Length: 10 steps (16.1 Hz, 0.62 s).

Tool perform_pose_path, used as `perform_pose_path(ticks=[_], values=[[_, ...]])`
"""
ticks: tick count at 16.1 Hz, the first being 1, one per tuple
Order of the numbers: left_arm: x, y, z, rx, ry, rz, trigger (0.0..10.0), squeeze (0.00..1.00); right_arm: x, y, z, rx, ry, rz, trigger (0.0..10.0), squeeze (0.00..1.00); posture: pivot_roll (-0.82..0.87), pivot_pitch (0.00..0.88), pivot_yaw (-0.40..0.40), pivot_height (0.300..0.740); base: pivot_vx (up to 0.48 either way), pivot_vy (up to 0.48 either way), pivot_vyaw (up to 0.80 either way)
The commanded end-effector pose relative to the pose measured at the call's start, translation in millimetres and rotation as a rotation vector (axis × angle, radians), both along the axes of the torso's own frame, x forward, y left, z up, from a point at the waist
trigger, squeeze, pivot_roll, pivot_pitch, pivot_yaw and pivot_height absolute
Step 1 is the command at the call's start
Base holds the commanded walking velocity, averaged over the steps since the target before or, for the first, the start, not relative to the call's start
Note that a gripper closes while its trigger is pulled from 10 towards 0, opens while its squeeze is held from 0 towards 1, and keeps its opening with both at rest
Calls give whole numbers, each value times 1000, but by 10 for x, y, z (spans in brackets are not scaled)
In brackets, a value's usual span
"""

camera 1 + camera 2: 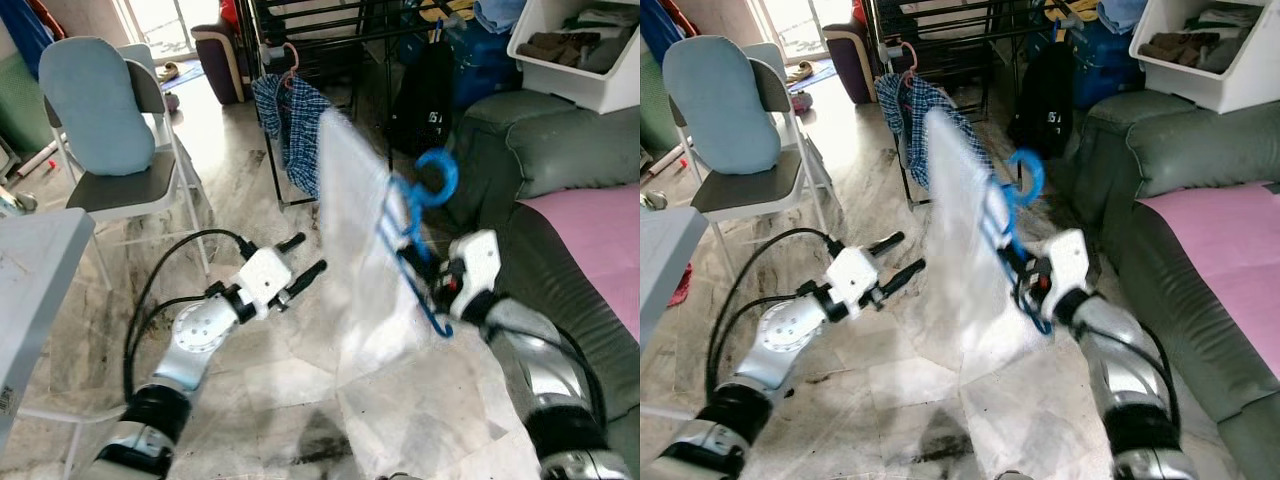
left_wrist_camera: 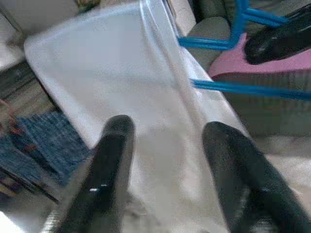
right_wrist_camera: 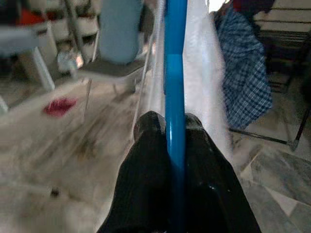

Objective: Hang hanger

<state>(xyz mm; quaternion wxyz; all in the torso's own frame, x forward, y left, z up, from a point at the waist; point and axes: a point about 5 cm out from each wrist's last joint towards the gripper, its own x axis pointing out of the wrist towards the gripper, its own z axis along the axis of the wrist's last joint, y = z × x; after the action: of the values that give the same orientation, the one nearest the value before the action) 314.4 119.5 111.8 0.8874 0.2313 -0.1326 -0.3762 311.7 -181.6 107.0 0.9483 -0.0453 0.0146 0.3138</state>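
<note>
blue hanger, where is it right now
The blue hanger is clamped in the right gripper, centre-right in the head views, carrying a white cloth, short of the black drying rack.

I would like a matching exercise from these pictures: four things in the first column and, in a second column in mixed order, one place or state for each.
Things:
1. blue hanger
2. left claw
3. checked shirt
4. pink cover

Places or states:
A. lies on the green sofa
B. open, beside the white cloth
C. hangs on the dark rack
D. clamped in the right claw, carrying the white cloth

Pairs: 1-D, 2-B, 3-C, 4-A
</note>
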Motion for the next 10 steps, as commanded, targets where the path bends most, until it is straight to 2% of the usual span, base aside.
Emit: perform_pose_path(ticks=[1, 3, 7, 10], values=[[-21, 54, 1, 60, -43, -10, 10000, 1000, -6, 64, 158, -25, -79, 76, 10000, 0, -177, 0, 45, 740, 0, 0, 0], [-42, 174, -1, 209, -111, -54, 10000, 1000, -112, -110, 93, -109, -15, 149, 10000, 0, -171, 0, 55, 740, 0, 0, 0], [11, 252, 91, 377, -208, -128, 10000, 1000, -220, -360, 85, -226, 44, 232, 10000, 0, -169, 0, 70, 740, 0, 0, 0], [56, 255, 131, 459, -249, -168, 10000, 1000, -265, -431, 101, -253, 56, 265, 10000, 0, -167, 0, 75, 740, 0, 0, 0]])
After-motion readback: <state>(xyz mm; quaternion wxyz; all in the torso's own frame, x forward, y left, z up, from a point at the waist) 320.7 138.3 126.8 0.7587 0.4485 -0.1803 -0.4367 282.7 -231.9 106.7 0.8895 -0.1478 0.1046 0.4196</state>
